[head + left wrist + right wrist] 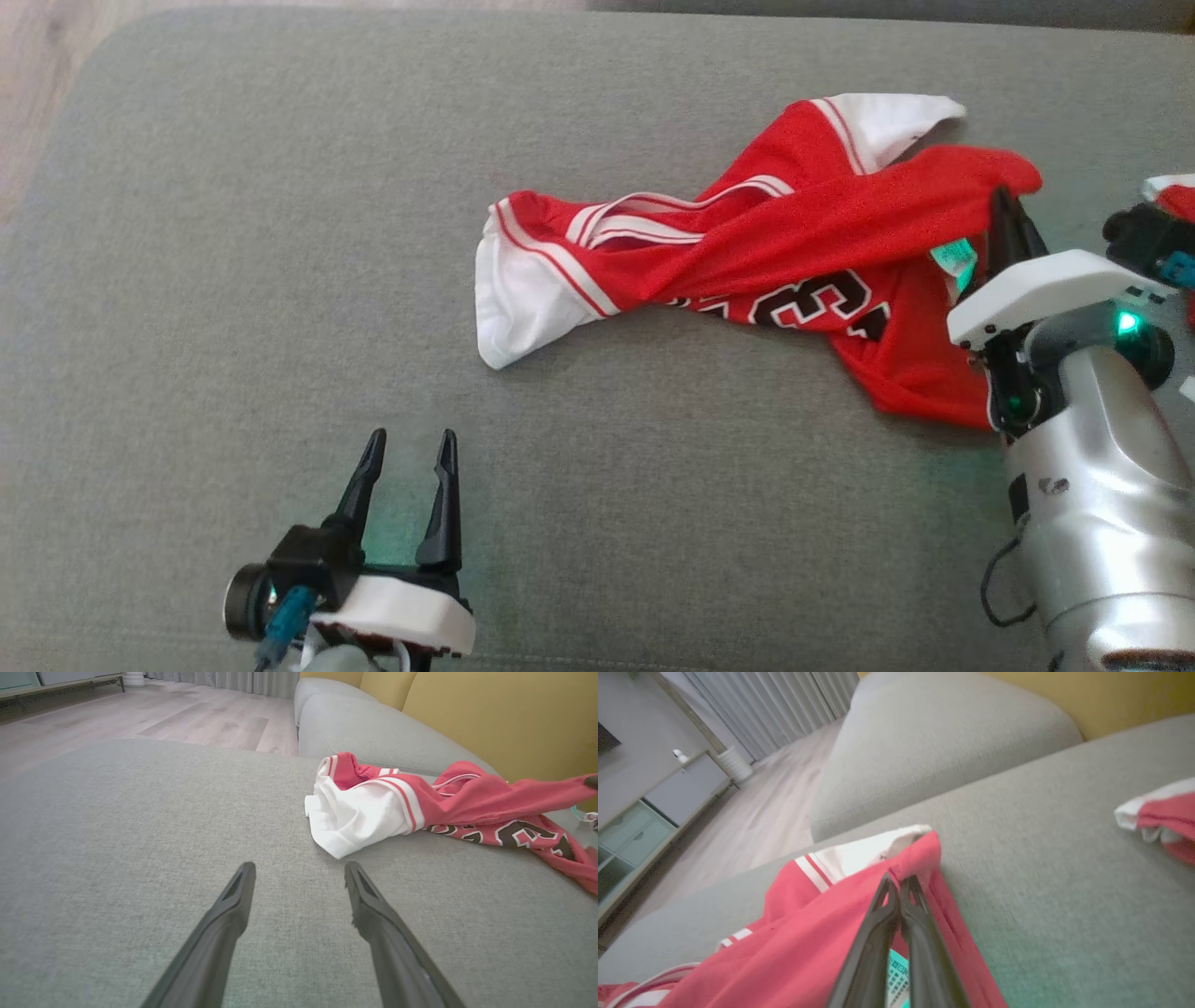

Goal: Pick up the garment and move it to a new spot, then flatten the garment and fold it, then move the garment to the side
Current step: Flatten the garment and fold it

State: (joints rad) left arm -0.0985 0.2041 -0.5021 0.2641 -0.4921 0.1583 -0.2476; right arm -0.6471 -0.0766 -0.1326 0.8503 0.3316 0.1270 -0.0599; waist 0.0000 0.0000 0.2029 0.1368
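The garment (747, 252) is a red and white jersey with black numbers, lying twisted and crumpled across the grey sofa seat (280, 280). My right gripper (1006, 198) is shut on its red right-hand edge, and a fold of cloth is pulled up over the fingertips. In the right wrist view the two dark fingers (920, 914) meet with the garment (822, 938) pinched between them. My left gripper (411, 441) stands open over bare cushion near the front, well short of the jersey's white end. In the left wrist view that white end of the garment (359, 812) lies just beyond my left gripper (299, 870).
Another red and white piece of cloth (1172, 191) lies at the far right edge of the seat. Yellow back cushions (490, 714) rise behind the sofa. Wooden floor (140, 714) lies beyond the seat's left edge.
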